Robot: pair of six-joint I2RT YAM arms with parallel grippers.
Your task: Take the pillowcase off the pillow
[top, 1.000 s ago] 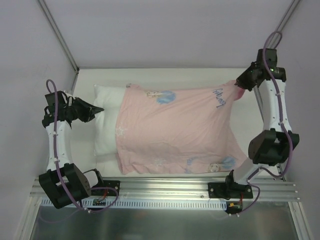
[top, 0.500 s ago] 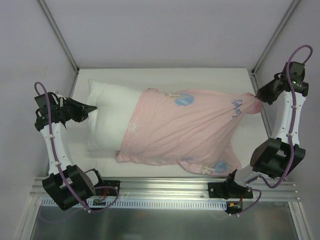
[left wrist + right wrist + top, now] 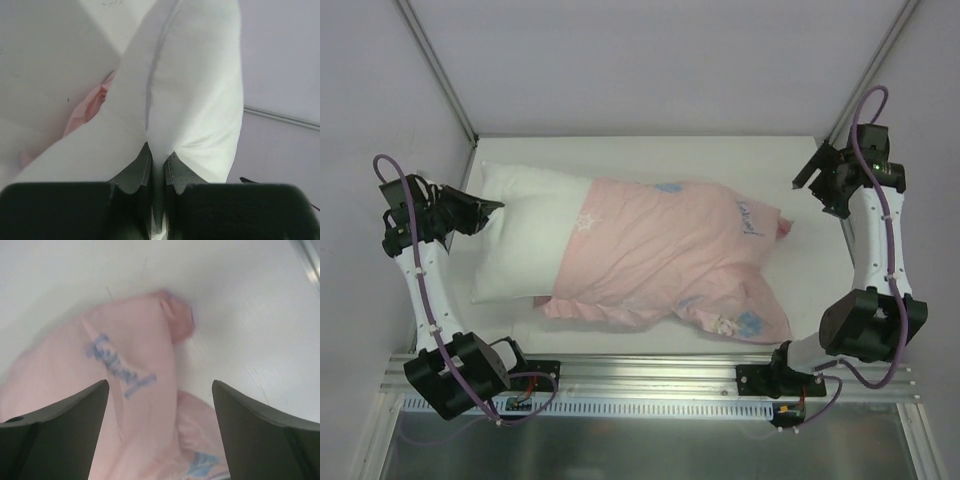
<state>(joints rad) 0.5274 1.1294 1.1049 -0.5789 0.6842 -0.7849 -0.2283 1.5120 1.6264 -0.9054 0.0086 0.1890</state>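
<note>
I see the flat white table (image 3: 650, 155) under both arms. The large plump plain white pillow (image 3: 520, 250) lies across it, stretching away from the left gripper (image 3: 495, 207) toward the right arm's side.

The end of the pillow nearest the left gripper is bare. The rest sits inside the thin pale pink pillowcase with faint blue print and lettering (image 3: 660, 250), which starts a little way beyond the left fingertips and runs to just short of the right gripper (image 3: 817, 195).

Left gripper: jaws together, clamped on the pillow's near end, between its corners. In the left wrist view the white seam (image 3: 148, 100) runs straight out from between the fingers (image 3: 137, 170), with a bit of pink cloth off to the left of it.

Right gripper: jaws wide apart, nothing between them, hanging above the table and clear of the cloth. In the right wrist view the pillowcase (image 3: 135, 370) lies ahead of and below the open fingers (image 3: 75, 410). Its small bunched corner (image 3: 177, 315) is ahead of the tips, not touching them.
</note>
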